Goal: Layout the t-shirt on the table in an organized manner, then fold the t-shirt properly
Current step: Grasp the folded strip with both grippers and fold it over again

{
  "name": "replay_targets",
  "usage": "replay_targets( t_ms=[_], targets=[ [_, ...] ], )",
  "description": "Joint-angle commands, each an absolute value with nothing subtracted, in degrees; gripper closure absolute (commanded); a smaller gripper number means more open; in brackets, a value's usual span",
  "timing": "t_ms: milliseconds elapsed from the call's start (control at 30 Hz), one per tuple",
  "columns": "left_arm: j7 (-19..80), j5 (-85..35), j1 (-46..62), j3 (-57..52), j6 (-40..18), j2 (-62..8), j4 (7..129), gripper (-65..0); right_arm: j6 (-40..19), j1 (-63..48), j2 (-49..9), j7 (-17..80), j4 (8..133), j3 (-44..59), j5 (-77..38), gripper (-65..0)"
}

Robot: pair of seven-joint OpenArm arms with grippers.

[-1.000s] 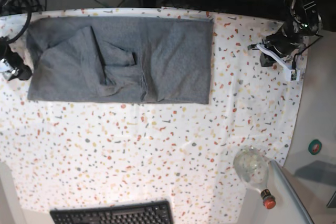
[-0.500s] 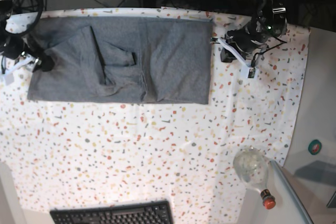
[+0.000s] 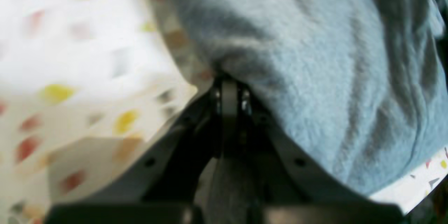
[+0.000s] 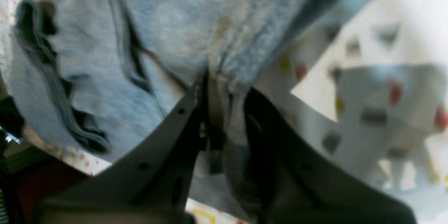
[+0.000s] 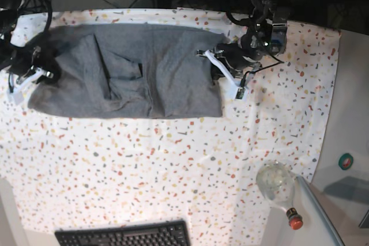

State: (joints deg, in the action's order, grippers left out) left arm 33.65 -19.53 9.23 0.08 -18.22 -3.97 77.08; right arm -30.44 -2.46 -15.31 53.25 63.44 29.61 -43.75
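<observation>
— Gripper states, first: what is seen at the left gripper (image 3: pixel 229 87)?

— Its jaws are closed tight on the edge of the t-shirt (image 5: pixel 132 70), and some of the speckled cloth of the table (image 5: pixel 173 165) is seen bunched up beside the pinch. In the base view that gripper (image 5: pixel 222 68) is placed at the shirt's right-hand short edge.

— And the right gripper (image 4: pixel 218 80)?

— It is clamped as well, with a gathered fold of grey fabric (image 4: pixel 147 24) pinched between its fingers. It is found at the opposite short edge in the base view (image 5: pixel 36 67).

— Where is the t-shirt laid?

— It is spread lengthwise across the far part of the table, folded into a long band, with a sleeve turned over onto the body and several creases running through the middle. The right-hand edge is drawn in and slightly lifted at the pinch.

— What else is seen around it?

— A clear bottle with a red cap (image 5: pixel 279 191) is lying near the table's front right corner, and a black keyboard (image 5: pixel 124 234) is set at the front edge, both well apart from the garment.
</observation>
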Motion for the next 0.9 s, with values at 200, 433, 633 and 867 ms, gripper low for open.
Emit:
replay_targets(
  t_ms=[200, 433, 633, 867],
  targets=[
    [32.5, -20.1, 2.0, 9.1, -14.5, -3.7, 73.7, 0.0, -19.2, -4.0, -15.3, 55.5, 81.8, 23.7, -45.1, 0.0],
    [32.7, -20.7, -1.6, 13.0, -12.4, -3.6, 72.7, 0.0, -5.9, -6.5, -15.2, 55.5, 98.3, 11.4, -45.1, 0.0],
    [32.6, -20.6, -1.9, 13.6, -12.4, -3.6, 72.7, 0.0, 3.4, -6.5, -14.3, 55.5, 104.0, 0.8, -45.5, 0.0],
    [32.6, -20.4, -1.5, 13.2, -12.4, -3.8, 72.8, 0.0, 8.0, -5.9, -9.9, 55.3, 103.7, -5.5, -45.2, 0.0]
  ],
)
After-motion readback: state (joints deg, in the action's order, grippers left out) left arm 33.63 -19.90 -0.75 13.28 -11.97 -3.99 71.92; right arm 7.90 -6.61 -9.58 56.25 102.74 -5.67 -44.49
